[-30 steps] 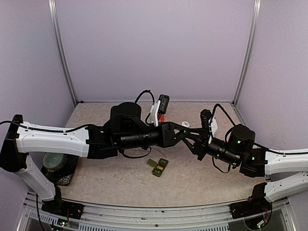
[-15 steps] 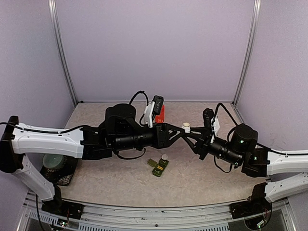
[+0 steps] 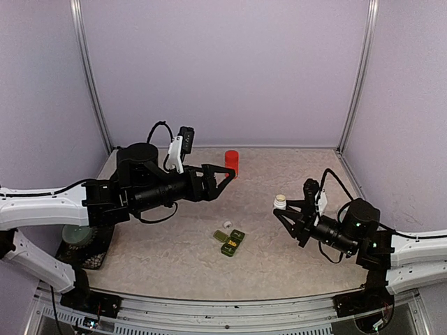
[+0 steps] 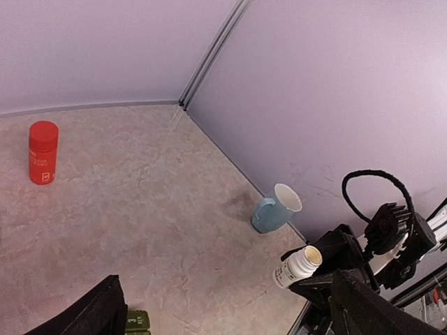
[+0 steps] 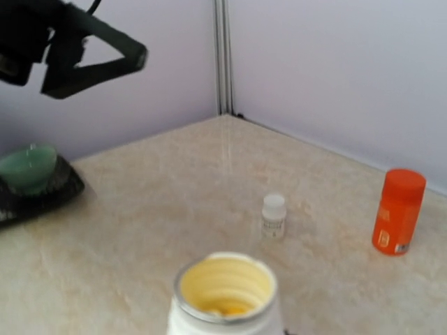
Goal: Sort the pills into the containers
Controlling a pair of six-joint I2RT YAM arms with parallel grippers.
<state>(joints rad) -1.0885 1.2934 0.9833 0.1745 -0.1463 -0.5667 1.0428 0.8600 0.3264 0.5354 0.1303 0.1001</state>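
Left fingers spread wide apart, nothing between them, raised above the desk near the red bottle. Right fingers closed around an open white bottle, held upright, mouth up, off to the right. Green containers lying on the desk at front centre, between both arms, touched by neither; white bottle cap lying just beside them, toward the back. Pale blue mug by the right wall.

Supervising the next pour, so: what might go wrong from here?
The uncapped white plastic bottle in the right end effector is off to the side of the small dark green plastic containers; tilting early would likely spill its contents onto the table. Those containers look small, so pouring may overshoot.
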